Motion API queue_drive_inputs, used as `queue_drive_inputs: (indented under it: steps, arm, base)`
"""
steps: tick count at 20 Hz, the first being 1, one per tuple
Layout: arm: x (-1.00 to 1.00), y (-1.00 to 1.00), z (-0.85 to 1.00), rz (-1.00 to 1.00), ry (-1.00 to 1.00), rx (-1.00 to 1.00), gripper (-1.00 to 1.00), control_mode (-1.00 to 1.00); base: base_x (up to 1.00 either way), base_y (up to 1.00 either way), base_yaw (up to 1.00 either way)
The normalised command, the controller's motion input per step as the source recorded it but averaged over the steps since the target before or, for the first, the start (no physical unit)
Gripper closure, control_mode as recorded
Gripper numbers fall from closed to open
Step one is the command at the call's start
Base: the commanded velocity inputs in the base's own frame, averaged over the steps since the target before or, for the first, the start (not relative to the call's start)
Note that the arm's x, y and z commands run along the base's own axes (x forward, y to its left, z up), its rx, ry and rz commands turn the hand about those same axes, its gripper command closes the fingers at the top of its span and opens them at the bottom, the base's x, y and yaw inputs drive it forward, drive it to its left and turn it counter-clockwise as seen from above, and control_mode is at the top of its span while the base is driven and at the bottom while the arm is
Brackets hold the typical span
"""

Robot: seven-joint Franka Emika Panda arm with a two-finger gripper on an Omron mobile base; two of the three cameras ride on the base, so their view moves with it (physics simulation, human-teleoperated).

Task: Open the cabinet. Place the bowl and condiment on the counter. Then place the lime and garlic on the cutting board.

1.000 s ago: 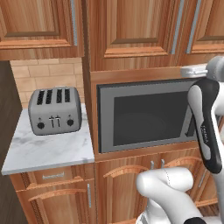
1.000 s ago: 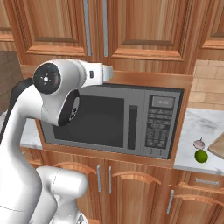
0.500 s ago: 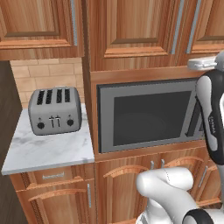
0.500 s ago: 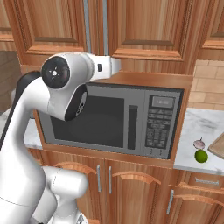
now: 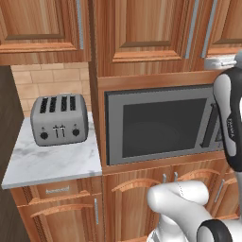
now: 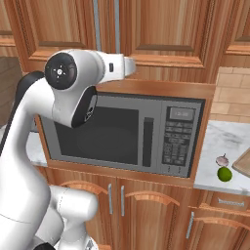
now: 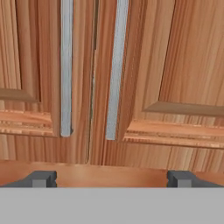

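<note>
No legible text anywhere, microwave point(image 6: 122, 134) keypad and display blurred to unreadable marks, dark lettering on arm point(image 5: 230, 127) too small to read, toaster point(image 5: 58, 119) dials unlabelled

You are looking straight at the cabinet point(image 7: 175, 65), its two reddish-brown raised-panel doors standing shut and meeting at a narrow dark seam. A long grey bar handle point(image 7: 117, 65) is running down just right of that seam, and a second grey bar point(image 7: 66, 65) is hanging just left of it. Below the handles' lower ends, your claw point(image 7: 111, 178) is sitting wide apart, one dark fingertip point(image 7: 41, 178) showing on each side of the seam.
</note>
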Motion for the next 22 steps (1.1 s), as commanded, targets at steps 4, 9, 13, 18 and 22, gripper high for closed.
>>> queue_drive_inputs:
  steps: [4,9,13,18,22]
  arm:
    - [0.01,-0.04,0.14,0.0,0.0,0.0,-1.0,-1.0]
    - [0.14,0.0,0.21,0.0,0.0,-0.02,-1.0,-1.0]
    - [0.26,0.0,0.3,0.0,0.0,0.0,-1.0,-1.0]
    - [0.21,0.0,0.29,-0.03,0.0,0.0,-1.0,-1.0]
    - [0.1,0.0,0.21,-0.04,0.0,0.0,-1.0,-1.0]
  base:
    - [0.0,0.0,0.0]
    - [0.0,0.0,0.0]
    - [0.0,0.0,0.0]
    - [0.0,0.0,0.0]
    - [0.0,0.0,0.0]
